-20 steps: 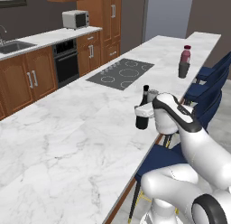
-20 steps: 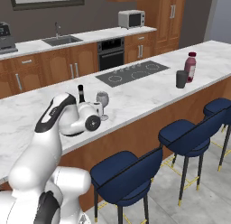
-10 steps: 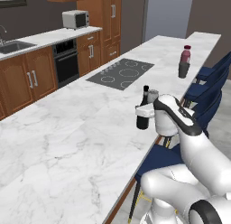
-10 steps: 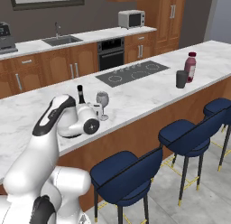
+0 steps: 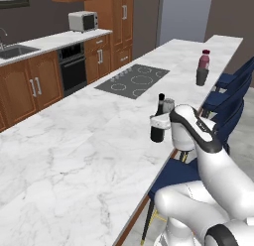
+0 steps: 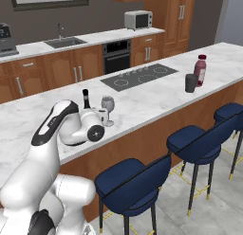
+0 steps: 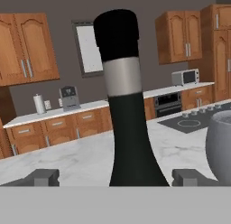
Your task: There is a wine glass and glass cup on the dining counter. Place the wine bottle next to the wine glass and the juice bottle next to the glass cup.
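A: The wine bottle [image 5: 158,122] stands upright on the dining counter [image 5: 74,141], near its front edge, and the wine glass [image 6: 108,109] is just beside it.

B: And the gripper [image 7: 116,177]? From the hand view its two tips sit low on either side of the bottle [image 7: 123,105], with clear space between each tip and the glass wall.

A: Right, the jaws are spread wide, nothing clamped. The bottle stands on its own. In the left base view the hand is level with the bottle's lower half, right at the counter's edge.

B: Look further along the counter, past the cooktop [image 6: 137,76]. The juice bottle [image 6: 200,69] is upright there, and the glass cup [image 6: 190,82] stands just beside it, a touch nearer the stools [image 6: 201,141].

A: So two pairs, well apart, one at each end of the cooktop stretch.

B: In the hand view the wine glass bowl [image 7: 219,145] bulges in at the right edge, close by the bottle's shoulder.
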Robot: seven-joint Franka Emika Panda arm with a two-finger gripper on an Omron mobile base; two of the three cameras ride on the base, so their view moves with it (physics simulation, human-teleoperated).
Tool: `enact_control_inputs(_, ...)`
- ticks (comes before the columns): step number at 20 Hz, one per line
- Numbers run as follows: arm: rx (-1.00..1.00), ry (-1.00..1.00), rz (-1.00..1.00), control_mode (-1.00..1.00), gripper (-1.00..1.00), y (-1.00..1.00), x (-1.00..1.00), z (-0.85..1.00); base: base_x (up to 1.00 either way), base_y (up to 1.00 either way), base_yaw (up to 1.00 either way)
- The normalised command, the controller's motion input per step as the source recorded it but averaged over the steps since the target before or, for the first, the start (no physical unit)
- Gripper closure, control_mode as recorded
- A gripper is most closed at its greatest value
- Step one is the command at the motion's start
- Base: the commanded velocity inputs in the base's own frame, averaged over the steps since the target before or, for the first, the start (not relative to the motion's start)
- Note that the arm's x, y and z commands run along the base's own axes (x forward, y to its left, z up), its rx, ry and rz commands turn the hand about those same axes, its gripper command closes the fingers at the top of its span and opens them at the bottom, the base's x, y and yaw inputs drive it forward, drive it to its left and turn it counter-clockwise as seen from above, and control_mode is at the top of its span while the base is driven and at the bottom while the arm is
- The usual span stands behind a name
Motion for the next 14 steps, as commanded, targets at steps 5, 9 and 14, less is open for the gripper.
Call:
enact_control_inputs(5, 0.0, 0.02, 0.0, -1.0, -1.0, -0.15, 0.0, 0.04, 0.0, 0.0, 0.0)
enact_control_inputs(9, 0.0, 0.02, 0.0, -1.0, -1.0, -0.17, -0.01, 0.02, 0.0, 0.0, 0.0)
enact_control_inputs(14, 0.0, 0.01, 0.0, -1.0, -1.0, -0.05, -0.13, 0.02, 0.0, 0.0, 0.0)
